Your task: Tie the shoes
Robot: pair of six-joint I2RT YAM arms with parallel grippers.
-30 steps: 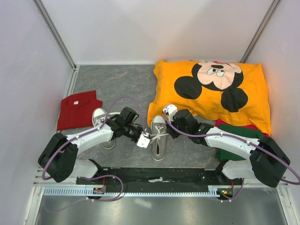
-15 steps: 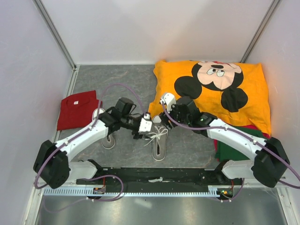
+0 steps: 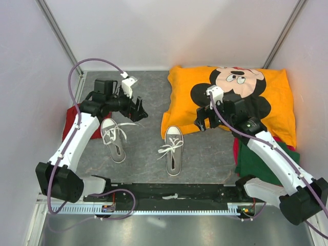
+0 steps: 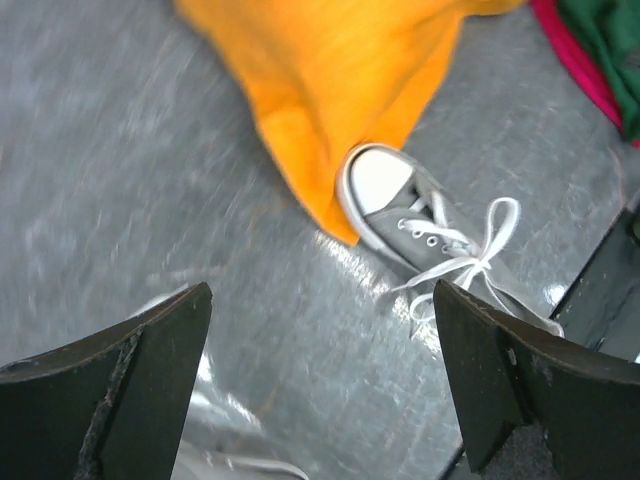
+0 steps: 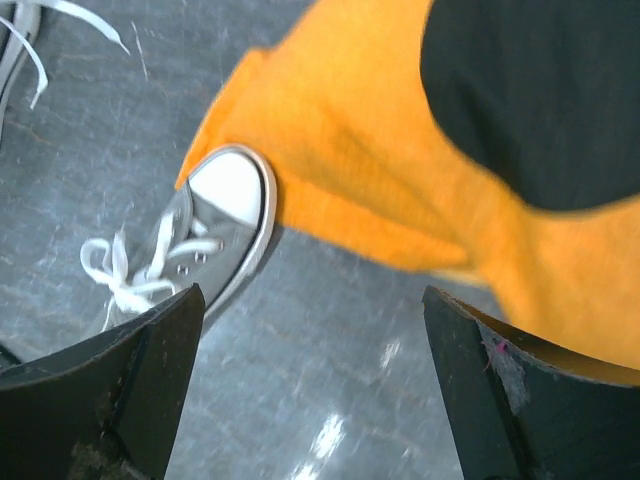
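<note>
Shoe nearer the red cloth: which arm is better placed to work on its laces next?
Probably the left. The left gripper, open, hovers just past that shoe, near its laces. The right gripper, also open, hangs over the edge of the orange pillow, beyond the other shoe.

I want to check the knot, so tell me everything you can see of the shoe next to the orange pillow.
A small grey canvas low-top sneaker with a white rubber toe cap, a white sole and white laces that look tied in a bow. It stands upright on the grey table. Its toe points away from the arms and meets the near corner of the orange pillow.
</note>
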